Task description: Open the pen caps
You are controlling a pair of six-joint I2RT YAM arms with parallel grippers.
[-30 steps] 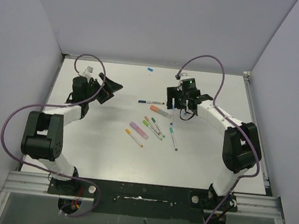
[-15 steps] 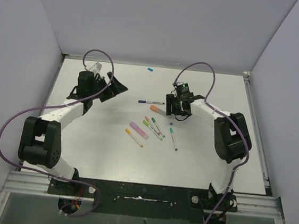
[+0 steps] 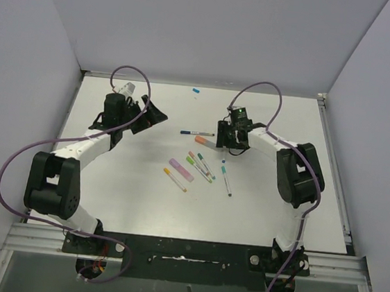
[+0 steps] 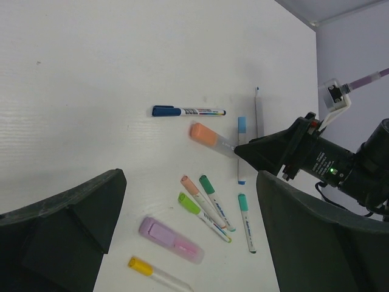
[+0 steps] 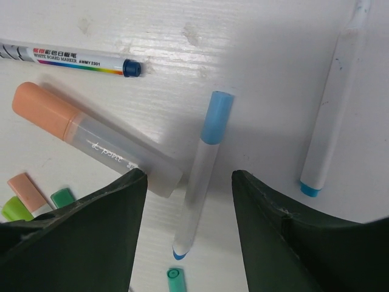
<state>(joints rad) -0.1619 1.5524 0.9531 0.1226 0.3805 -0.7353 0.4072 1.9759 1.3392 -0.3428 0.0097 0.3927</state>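
Observation:
Several pens lie in a loose cluster at mid-table. In the right wrist view my right gripper [image 5: 189, 243] is open, low over the table, its fingers either side of a thin white pen [image 5: 197, 188] with a light blue cap [image 5: 216, 118]. A salmon-orange highlighter [image 5: 91, 137] lies just left of it, a dark blue marker [image 5: 67, 59] beyond. From above the right gripper [image 3: 224, 143] covers that pen. My left gripper [image 3: 155, 114] is open and empty, off to the left of the pens. It looks at the lilac highlighter [image 4: 170, 239] and a yellow-capped pen [image 4: 152, 271].
Green, lime and peach-capped pens [image 4: 209, 204] and a teal-capped pen [image 4: 246, 222] lie near the cluster's front. Another white pen with a blue end [image 5: 331, 121] lies right of my right gripper. A loose blue cap [image 3: 196, 90] sits near the back wall.
My right gripper has moved down over the blue-capped pen. My left gripper has shifted a little. The pens have not moved.

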